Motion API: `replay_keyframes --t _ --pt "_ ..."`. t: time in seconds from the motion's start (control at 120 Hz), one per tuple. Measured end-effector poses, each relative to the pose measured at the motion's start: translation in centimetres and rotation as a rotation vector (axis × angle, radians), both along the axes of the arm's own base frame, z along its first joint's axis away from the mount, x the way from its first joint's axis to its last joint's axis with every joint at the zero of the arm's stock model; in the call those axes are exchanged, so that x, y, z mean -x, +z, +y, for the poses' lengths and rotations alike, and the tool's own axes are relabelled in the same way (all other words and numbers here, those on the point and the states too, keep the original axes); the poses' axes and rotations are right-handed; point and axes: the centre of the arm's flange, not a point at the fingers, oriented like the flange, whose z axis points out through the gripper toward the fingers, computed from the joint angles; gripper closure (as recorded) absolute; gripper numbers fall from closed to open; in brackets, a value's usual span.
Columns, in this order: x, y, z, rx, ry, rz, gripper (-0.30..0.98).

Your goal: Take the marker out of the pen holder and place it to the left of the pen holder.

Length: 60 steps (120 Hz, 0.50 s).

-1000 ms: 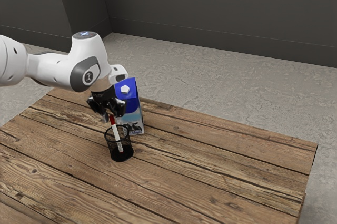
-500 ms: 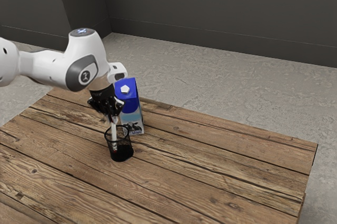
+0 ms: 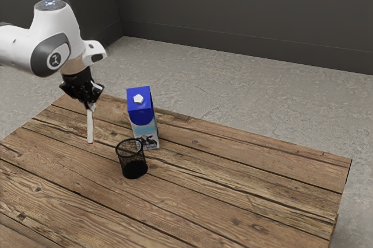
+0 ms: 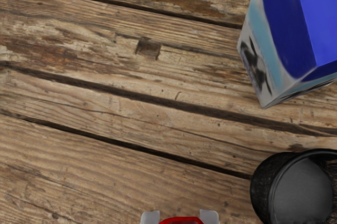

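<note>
"What's the claw (image 3: 90,107) doing?"

"It's closed around the marker (image 3: 90,125), one fingertip on each side. In the wrist view, the red cap (image 4: 181,221) sits between them."

"So where's the marker exactly?"

"Directly beneath the claw, nearly upright, white barrel pointing down. It's in the air, outside the pen holder."

"And the holder?"

"The black mesh pen holder (image 3: 132,159) stands upright, lower than the claw and off toward the exterior view's right, apart from the marker."

"Anything else around?"

"A blue-topped milk carton (image 3: 141,116) with a white cap (image 3: 138,99), also on the claw's side toward the exterior view's right, near the holder. Below the claw spreads the wooden plank table (image 3: 233,189)."
</note>
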Motion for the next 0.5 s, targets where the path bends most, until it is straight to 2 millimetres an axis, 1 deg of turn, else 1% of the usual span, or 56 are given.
replay_keyframes --t 0.05,0.1,0.167,0.233,0.258,0.308,0.35,0.4,0.5 --pt "0.3 -1.6 2.7 0.000 0.048 0.043 0.78" --pt "0.3 -3.1 4.9 0.003 0.082 0.084 0.79" --pt "-0.3 -5.4 7.5 0.012 0.116 0.143 0.79" --pt "-1.8 -7.4 9.9 0.020 0.136 0.185 0.79" --pt "-2.6 -8.1 10.3 0.021 0.132 0.196 0.79" --pt "-4.3 -9.5 10.6 0.024 0.115 0.217 0.79" --pt "-5.2 -10.4 10.7 0.026 0.102 0.232 0.79" --pt "-5.7 -11.5 11.0 0.030 0.091 0.251 0.79" --pt "-5.9 -13.1 11.5 0.037 0.076 0.283 0.79"
